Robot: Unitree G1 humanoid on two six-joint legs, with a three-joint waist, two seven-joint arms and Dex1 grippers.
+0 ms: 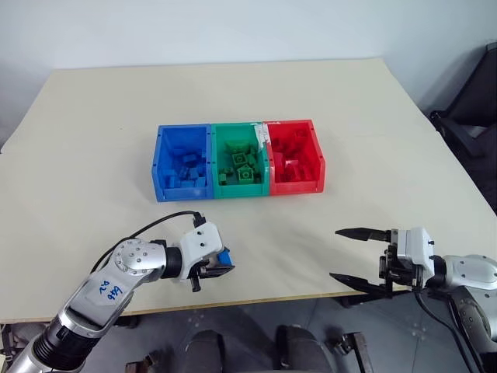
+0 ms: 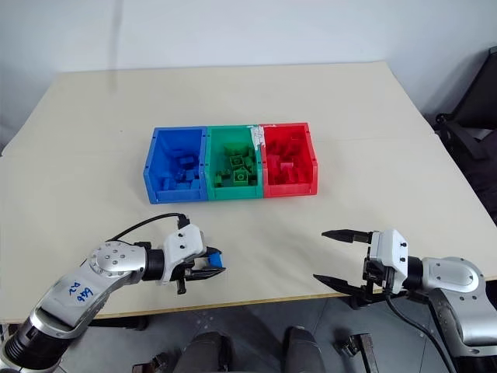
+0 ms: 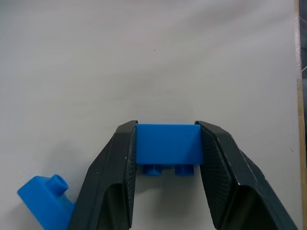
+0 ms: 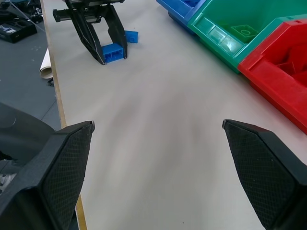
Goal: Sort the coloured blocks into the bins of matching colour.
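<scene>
A pale beige tabletop fills the head views, set against a plain light wall, with a dark chair off beyond its far right corner. Well ahead of both arms sit the three joined open-topped plastic bins, blue bin, green bin and red bin, each already holding studded bricks of its own colour. Near the front edge the left gripper rests low over the table with a small blue studded plastic brick between its black fingers; the right gripper hangs over the table too, its fingers spread wide and holding nothing. The left wrist view gives the grip plainly: both finger pads lie flat against the brick's two side faces, studs pointing back towards the wrist, so the pincer is pinching it squarely. Just beside one finger lies a second, loose blue studded brick, touching or nearly touching it; I cannot tell which. The right wrist view looks across the table at the left pincer and both blue bricks, with the bins off to one side. The step in hand appears to be the pick-up: lifting straight up before swinging forward should spare the loose brick a knock, and the release belongs over the blue bin, the nearest of the three to this arm.
</scene>
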